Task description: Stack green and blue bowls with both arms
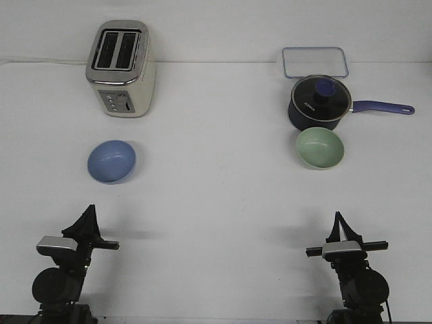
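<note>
The surface (216, 202) carried one toaster (121, 67), one saucepan (320, 104), one clear tray (315, 62) and two bowls. The blue bowl (111, 161) sat ahead of my left gripper (88, 214), in open space below the toaster. The green bowl (320, 148) sat ahead of my right gripper (339, 219), just beside the saucepan, possibly touching it. Both grippers held nothing; both stood almost fully shut. Risk noted: a grasp on the green bowl's far rim could strike the saucepan and shove the bowl aside.
</note>
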Motion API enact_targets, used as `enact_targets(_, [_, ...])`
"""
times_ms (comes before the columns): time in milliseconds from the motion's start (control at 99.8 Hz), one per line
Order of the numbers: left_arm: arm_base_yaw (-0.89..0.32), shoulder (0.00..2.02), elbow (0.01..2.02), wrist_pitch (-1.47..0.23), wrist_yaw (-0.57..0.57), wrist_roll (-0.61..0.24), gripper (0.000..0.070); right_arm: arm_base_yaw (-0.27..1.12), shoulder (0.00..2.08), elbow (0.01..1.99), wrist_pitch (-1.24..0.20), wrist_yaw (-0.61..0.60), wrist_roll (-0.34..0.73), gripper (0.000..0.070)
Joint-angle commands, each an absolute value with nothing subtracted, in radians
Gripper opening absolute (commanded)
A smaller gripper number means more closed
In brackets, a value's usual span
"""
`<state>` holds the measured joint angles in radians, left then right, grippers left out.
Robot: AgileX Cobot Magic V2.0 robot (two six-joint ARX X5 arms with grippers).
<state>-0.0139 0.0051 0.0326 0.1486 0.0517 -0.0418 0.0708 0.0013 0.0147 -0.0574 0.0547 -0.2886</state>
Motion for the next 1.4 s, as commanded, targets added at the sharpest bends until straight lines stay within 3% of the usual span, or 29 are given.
enact_targets(0, [-0.013,0.003,0.014,0.159,0.051,-0.031,0.0014,0.071,0.001,0.013,-0.045,0.054,-0.291,0.0004])
enact_targets(291, [-0.013,0.003,0.014,0.159,0.051,-0.031,0.0014,0.071,0.001,0.013,-0.022,0.051,-0.254,0.0004])
enact_targets(621, [-0.013,0.003,0.014,0.159,0.051,-0.031,0.0014,0.07,0.002,0.033,-0.011,0.057,0.292,0.0003])
enact_targets(782, [-0.013,0.003,0.014,0.159,0.051,-0.031,0.0014,0.07,0.052,0.156,-0.126,0.052,0.396,0.0003])
enact_targets(902, [-0.013,0.003,0.014,0.159,0.051,-0.031,0.0014,0.07,0.159,0.292,-0.209,0.029,0.395,0.001])
enact_targets(962, [-0.013,0.003,0.014,0.159,0.051,-0.031,0.0014,0.071,0.224,0.36,-0.231,0.013,0.396,0.0091])
enact_targets(1052, [-0.013,0.003,0.014,0.159,0.051,-0.031,0.0014,0.07,0.328,0.461,-0.269,0.007,0.396,0.0435])
enact_targets(1092, [-0.013,0.003,0.014,0.159,0.051,-0.031,0.0014,0.07,0.378,0.505,-0.288,0.007,0.396,0.0514])
enact_targets(1393, [-0.013,0.003,0.014,0.159,0.051,-0.031,0.0014,0.052,0.817,0.836,-0.485,0.007,0.388,0.0521])
